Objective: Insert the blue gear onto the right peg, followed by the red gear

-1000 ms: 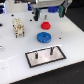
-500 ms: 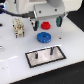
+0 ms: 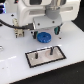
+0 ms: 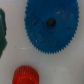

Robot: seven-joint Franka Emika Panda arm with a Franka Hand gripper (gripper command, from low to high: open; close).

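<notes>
The blue gear [image 3: 44,36] lies flat on the white table, just behind the grey black-rimmed plate [image 3: 30,60]. It fills much of the wrist view [image 4: 50,25], its dark centre hole showing. The red gear [image 4: 25,75] sits close beside it in the wrist view; in the exterior view the arm hides it. The right peg [image 3: 51,50] stands on the plate toward the exterior view's right, its twin [image 3: 37,54] toward the left. My gripper [image 3: 50,28] hangs directly above the blue gear. One of its fingers shows at the edge of the wrist view, and the exterior view shows the gripper open.
One of my gripper's fingers shows dark at the edge of the wrist view beside the blue gear. The arm's white body [image 3: 42,12] and black cables [image 3: 15,27] fill the back of the table. Small objects [image 3: 2,48] lie at the exterior view's left.
The arm has come down and forward over the two gears, now covering the red gear in the exterior view. The gears and plate have not moved.
</notes>
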